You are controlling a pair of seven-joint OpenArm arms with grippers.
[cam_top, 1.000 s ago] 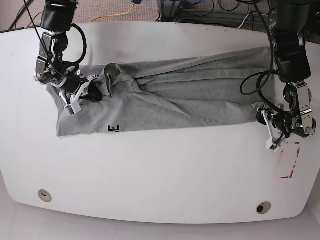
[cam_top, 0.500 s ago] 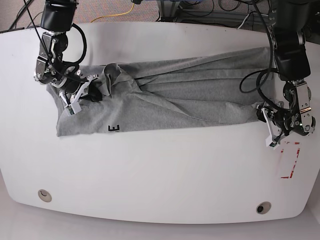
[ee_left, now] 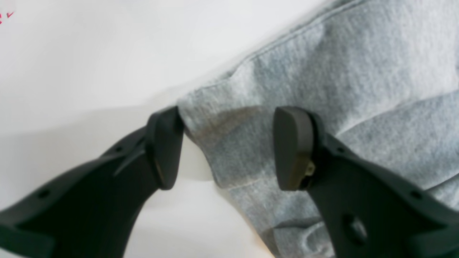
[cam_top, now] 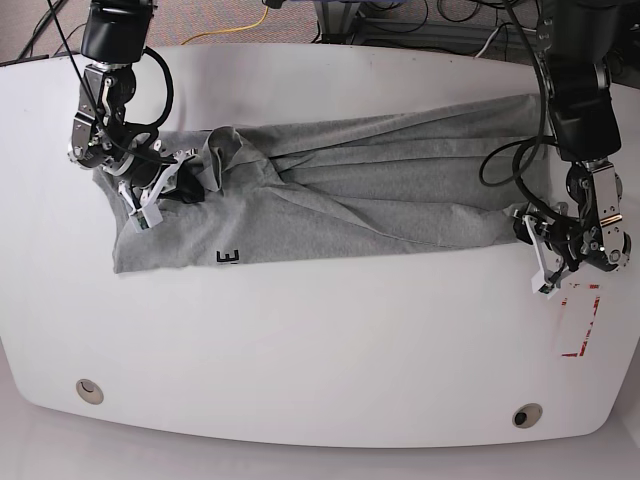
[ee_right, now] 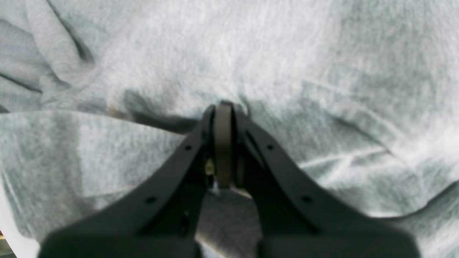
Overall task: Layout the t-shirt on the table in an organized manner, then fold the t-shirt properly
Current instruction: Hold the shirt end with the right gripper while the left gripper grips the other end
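The left gripper (ee_left: 229, 147) stands with its jaws wide, straddling a hemmed corner of the grey t-shirt (cam_top: 350, 200), probably to pinch it for spreading. The right gripper (ee_right: 223, 143) is closed tight on a bunched fold, anchoring the other end. Both arms reach down low at opposite ends of the shirt, which lies stretched and wrinkled across the white table (cam_top: 320, 350).

t-shirt (cam_top: 330, 195) lettering mostly folded under, far table (cam_top: 300, 330) corners cropped
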